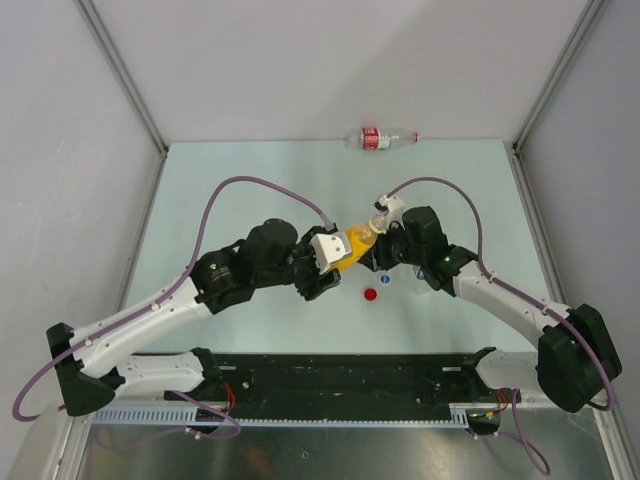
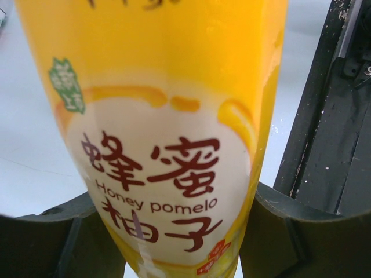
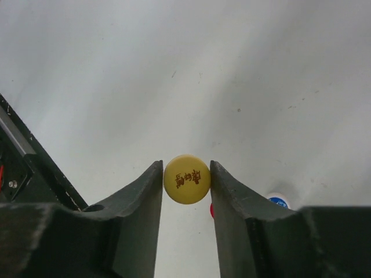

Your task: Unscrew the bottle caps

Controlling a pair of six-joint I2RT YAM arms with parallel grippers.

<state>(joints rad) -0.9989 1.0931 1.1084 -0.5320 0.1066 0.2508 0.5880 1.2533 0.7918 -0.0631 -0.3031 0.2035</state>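
Note:
My left gripper [image 1: 335, 252] [image 2: 179, 231] is shut on the yellow bottle [image 1: 356, 243] [image 2: 168, 116] and holds it above the table. Its white "Honey pomelo" label fills the left wrist view, between the dark fingers [image 2: 295, 231]. My right gripper [image 1: 386, 232] [image 3: 186, 174] is by the bottle's neck and points slantwise, more sideways than down. The yellow cap [image 3: 186, 179] sits between its fingertips, top face towards the camera and off the bottle. A red cap [image 1: 370, 295] [image 3: 211, 209] and a blue cap [image 1: 386, 281] [image 3: 278, 201] lie loose on the table below.
A slim clear bottle with a red label [image 1: 378, 138] lies on its side at the table's far edge. The black base rail [image 1: 340, 375] runs along the near edge. Grey walls close in the left, right and back sides.

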